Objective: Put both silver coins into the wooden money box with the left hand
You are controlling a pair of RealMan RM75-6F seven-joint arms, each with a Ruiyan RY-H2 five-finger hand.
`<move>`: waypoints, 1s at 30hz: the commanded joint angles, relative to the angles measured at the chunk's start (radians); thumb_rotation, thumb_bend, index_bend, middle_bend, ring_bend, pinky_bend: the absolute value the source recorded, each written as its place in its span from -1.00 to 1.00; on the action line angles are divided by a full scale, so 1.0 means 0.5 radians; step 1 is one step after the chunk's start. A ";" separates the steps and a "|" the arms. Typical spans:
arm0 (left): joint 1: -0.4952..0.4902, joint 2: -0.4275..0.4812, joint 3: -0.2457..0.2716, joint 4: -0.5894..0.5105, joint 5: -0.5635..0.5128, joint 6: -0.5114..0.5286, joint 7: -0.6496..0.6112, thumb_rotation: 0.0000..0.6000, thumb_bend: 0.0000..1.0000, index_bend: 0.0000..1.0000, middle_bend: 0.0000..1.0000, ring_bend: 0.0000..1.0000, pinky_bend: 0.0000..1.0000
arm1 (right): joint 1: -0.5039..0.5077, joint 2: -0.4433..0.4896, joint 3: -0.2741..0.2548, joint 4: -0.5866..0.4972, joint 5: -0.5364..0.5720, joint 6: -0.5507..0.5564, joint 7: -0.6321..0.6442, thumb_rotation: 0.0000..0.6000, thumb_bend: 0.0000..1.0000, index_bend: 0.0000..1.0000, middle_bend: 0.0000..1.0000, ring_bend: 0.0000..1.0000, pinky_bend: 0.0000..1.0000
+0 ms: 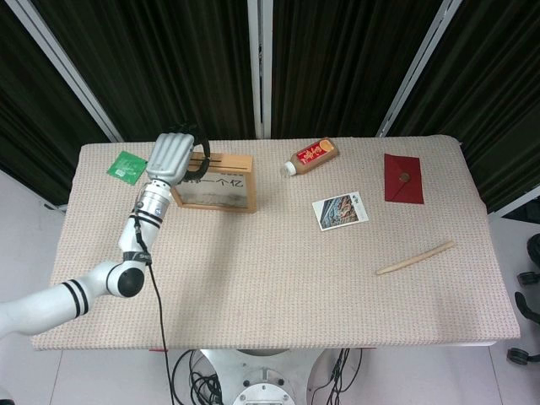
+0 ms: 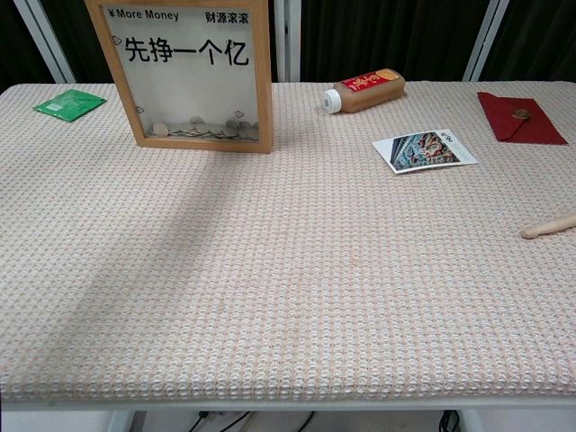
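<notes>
**Q:** Where is your left hand just now?

**A:** My left hand (image 1: 171, 154) hangs over the left end of the wooden money box (image 1: 213, 180), fingers curled down toward the slot (image 1: 221, 159) along its top edge. Whether a coin sits between the fingertips I cannot tell; they are hidden behind the knuckles, and the chest view does not catch the hand at all. My right hand just shows at the right edge of the head view.

**Q:** And the silver coins?

**A:** I see no loose silver coin on the table (image 2: 297, 270). A heap of coins (image 2: 202, 130) lies behind the box's clear front, at the bottom.

**Q:** How would such a coin handle?

**A:** I judge it light, hard and smooth, apt to slip. I would pinch it by its flat faces, rim pointing down, in line with the slot. The box stands upright and narrow, so I would keep my weight off the frame lest it tip.
</notes>
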 commanded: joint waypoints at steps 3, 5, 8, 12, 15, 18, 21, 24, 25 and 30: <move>-0.004 -0.008 0.017 0.031 0.017 0.020 -0.029 1.00 0.03 0.25 -0.29 -0.69 -0.57 | 0.005 -0.006 -0.002 0.007 0.008 -0.019 -0.003 1.00 -0.43 -1.00 -1.00 -1.00 -1.00; -0.007 -0.009 0.024 0.040 0.015 0.018 -0.033 1.00 0.03 0.25 -0.29 -0.69 -0.57 | 0.007 -0.008 -0.002 0.006 0.006 -0.022 -0.007 1.00 -0.43 -1.00 -1.00 -1.00 -1.00; -0.007 -0.009 0.036 0.048 -0.001 0.009 -0.040 1.00 0.03 0.25 -0.29 -0.69 -0.57 | 0.010 -0.012 -0.001 0.003 0.005 -0.023 -0.013 1.00 -0.43 -1.00 -1.00 -1.00 -1.00; -0.007 -0.015 0.050 0.072 -0.021 0.002 -0.052 1.00 0.03 0.25 -0.29 -0.69 -0.57 | 0.013 -0.015 0.000 0.004 0.009 -0.029 -0.018 1.00 -0.43 -1.00 -1.00 -1.00 -1.00; -0.006 -0.026 0.060 0.093 -0.024 -0.001 -0.068 1.00 0.03 0.25 -0.29 -0.69 -0.57 | 0.011 -0.014 0.001 0.007 0.014 -0.031 -0.016 1.00 -0.43 -1.00 -1.00 -1.00 -1.00; -0.009 -0.034 0.068 0.106 -0.022 -0.004 -0.078 1.00 0.03 0.25 -0.29 -0.69 -0.57 | 0.008 -0.011 0.003 0.010 0.018 -0.028 -0.012 1.00 -0.43 -1.00 -1.00 -1.00 -1.00; -0.014 -0.036 0.076 0.110 -0.016 -0.010 -0.080 1.00 0.03 0.14 -0.29 -0.69 -0.57 | 0.007 -0.009 0.002 0.011 0.018 -0.029 -0.011 1.00 -0.43 -1.00 -1.00 -1.00 -1.00; -0.015 -0.028 0.081 0.097 -0.005 -0.017 -0.093 1.00 0.01 -0.29 -0.32 -0.69 -0.58 | 0.008 -0.010 0.002 0.011 0.018 -0.030 -0.010 1.00 -0.43 -1.00 -1.00 -1.00 -1.00; -0.014 -0.024 0.082 0.092 0.002 -0.017 -0.099 1.00 0.01 -0.41 -0.34 -0.69 -0.58 | 0.008 -0.011 0.002 0.011 0.017 -0.030 -0.010 1.00 -0.43 -1.00 -1.00 -1.00 -1.00; 0.005 -0.011 0.068 0.052 0.074 0.063 -0.149 1.00 -0.04 -0.81 -0.44 -0.69 -0.58 | 0.009 -0.010 0.004 0.007 0.015 -0.028 -0.012 1.00 -0.43 -1.00 -1.00 -1.00 -1.00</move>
